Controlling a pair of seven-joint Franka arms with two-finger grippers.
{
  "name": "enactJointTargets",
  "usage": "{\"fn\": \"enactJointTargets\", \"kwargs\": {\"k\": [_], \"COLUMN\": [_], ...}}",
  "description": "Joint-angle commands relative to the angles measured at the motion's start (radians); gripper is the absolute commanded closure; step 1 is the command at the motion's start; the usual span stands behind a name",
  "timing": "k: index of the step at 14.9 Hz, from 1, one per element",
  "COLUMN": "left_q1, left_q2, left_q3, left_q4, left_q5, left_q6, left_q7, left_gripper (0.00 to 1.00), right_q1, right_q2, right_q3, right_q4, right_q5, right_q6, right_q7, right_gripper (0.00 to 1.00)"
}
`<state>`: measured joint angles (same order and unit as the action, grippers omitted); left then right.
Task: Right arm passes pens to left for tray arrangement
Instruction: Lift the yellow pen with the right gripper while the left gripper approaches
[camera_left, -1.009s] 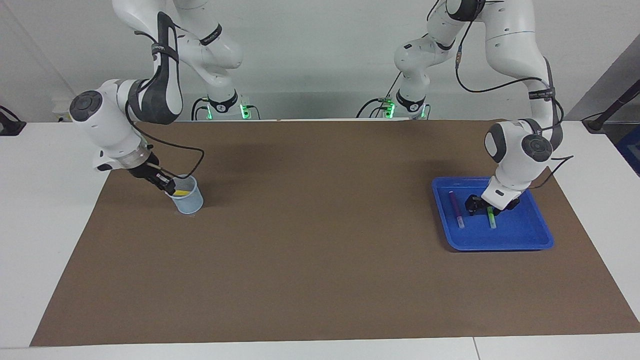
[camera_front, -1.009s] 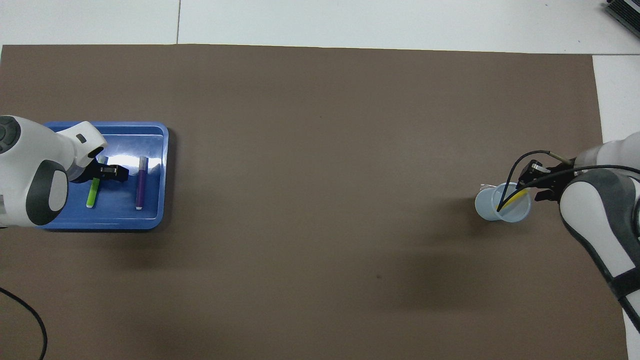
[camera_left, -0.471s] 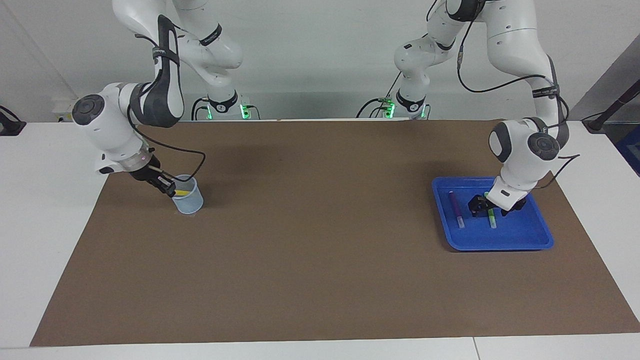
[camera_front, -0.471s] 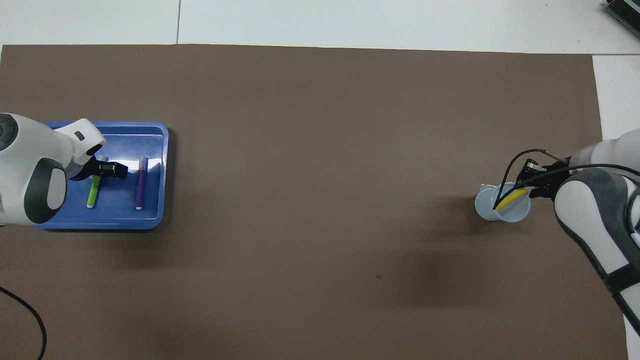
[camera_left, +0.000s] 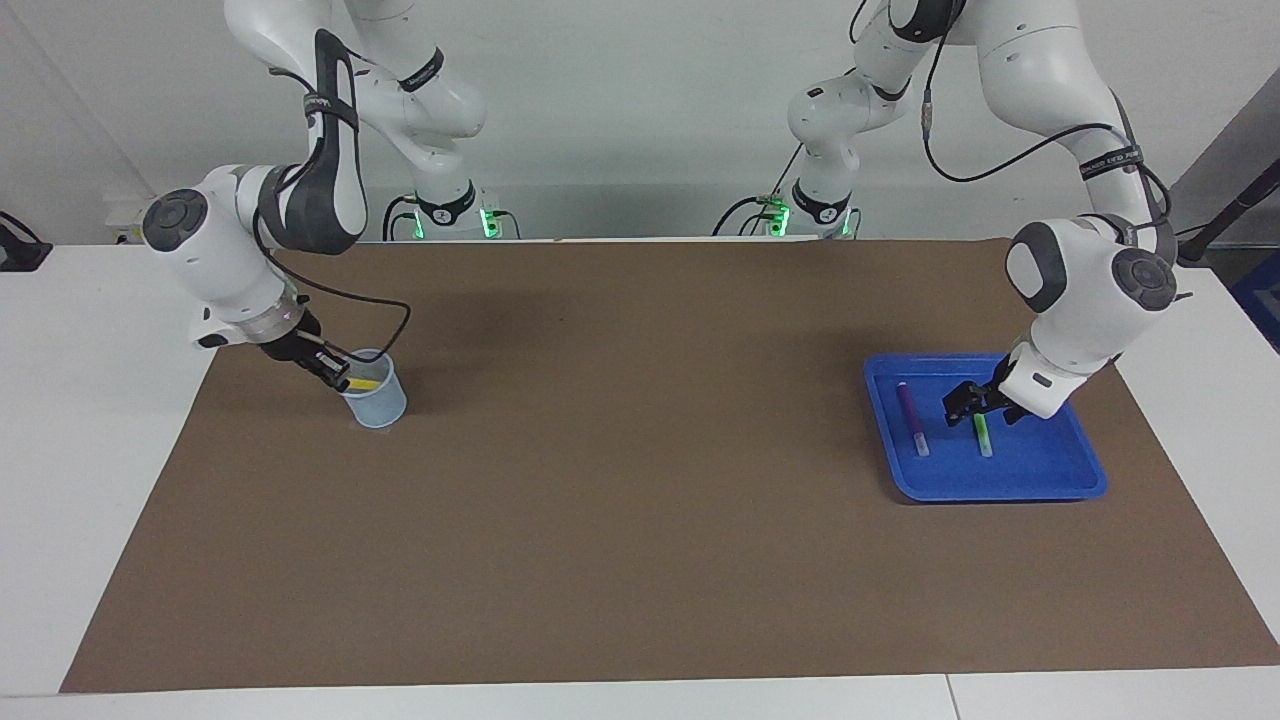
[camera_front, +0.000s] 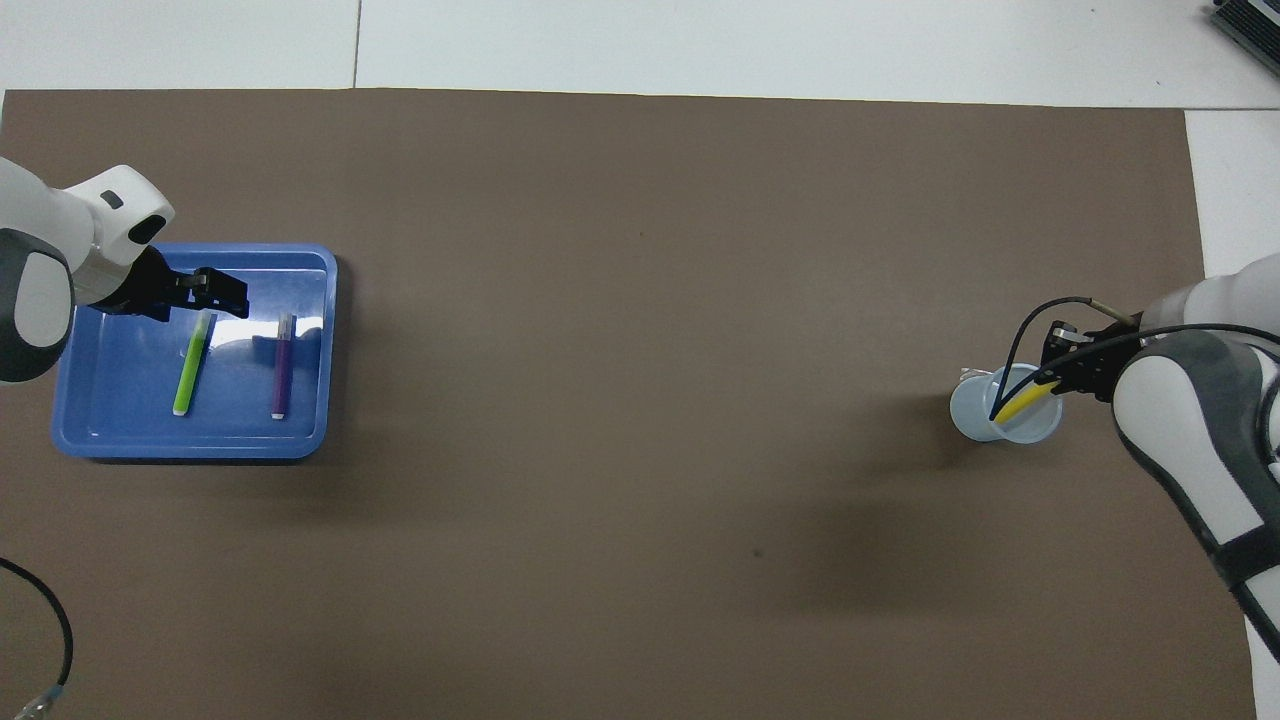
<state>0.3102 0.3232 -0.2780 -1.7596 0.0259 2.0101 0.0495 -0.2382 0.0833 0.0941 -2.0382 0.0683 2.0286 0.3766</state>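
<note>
The blue tray (camera_left: 1050, 470) lies toward the left arm's end of the table and also shows in the overhead view (camera_front: 120, 440). The purple pen (camera_left: 912, 415) (camera_front: 282, 365) and the green pen (camera_left: 983, 435) (camera_front: 193, 365) lie side by side in it. My left gripper (camera_left: 975, 405) (camera_front: 228, 297) is open and empty, raised a little over the tray above the green pen's end farther from the robots. My right gripper (camera_left: 340, 378) (camera_front: 1052, 378) is at the rim of the pale-blue cup (camera_left: 378, 405) (camera_front: 975, 420), shut on the upper end of the yellow pen (camera_left: 366, 383) (camera_front: 1020, 402), which leans inside the cup.
A brown mat (camera_left: 640, 500) covers most of the white table. The cup stands toward the right arm's end of it. A black cable (camera_front: 50, 620) hangs from the left arm.
My left gripper has risen off the tray. My right gripper has stayed at the cup's rim. The pens in the tray have not moved.
</note>
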Motion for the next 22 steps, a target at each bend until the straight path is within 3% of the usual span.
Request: {"fn": "enactJointTargets", "kwargs": {"k": [1, 6, 11, 13, 16, 22], "left_q1": [-0.029, -0.106, -0.123, -0.123, -0.123, -0.126], "left_q2": [-0.045, -0.116, -0.177, -0.202, -0.245, -0.262], "left_q3": [0.005, -0.006, -0.033, -0.043, -0.041, -0.052], "left_q4": [0.018, 0.020, 0.043, 0.048, 0.045, 0.038], "left_q5": [-0.066, -0.176, -0.326, -0.372, -0.477, -0.671], "left_q6": [-0.074, -0.114, -0.177, -0.186, -0.185, -0.137], "left_q7": [-0.092, -0.368, -0.658, -0.753, -0.885, -1.201], "left_gripper": [0.00, 0.00, 0.00, 0.00, 0.00, 0.00], "right_q1": [-0.001, 0.074, 0.172, 0.195, 0.197, 0.332], "right_q2": [-0.010, -0.103, -0.103, -0.103, -0.103, -0.103], "right_q3": [0.012, 0.022, 0.035, 0.047, 0.049, 0.050], "right_q4": [0.100, 0.157, 0.302, 0.328, 0.332, 0.282], "right_q5": [0.021, 0.047, 0.050, 0.114, 0.269, 0.471], "right_q6": [-0.169, -0.280, -0.381, -0.378, -0.351, -0.075], "right_q7": [-0.001, -0.001, 0.010, 0.037, 0.201, 0.638], "right_gripper": [1.00, 1.00, 1.00, 1.00, 1.00, 1.00]}}
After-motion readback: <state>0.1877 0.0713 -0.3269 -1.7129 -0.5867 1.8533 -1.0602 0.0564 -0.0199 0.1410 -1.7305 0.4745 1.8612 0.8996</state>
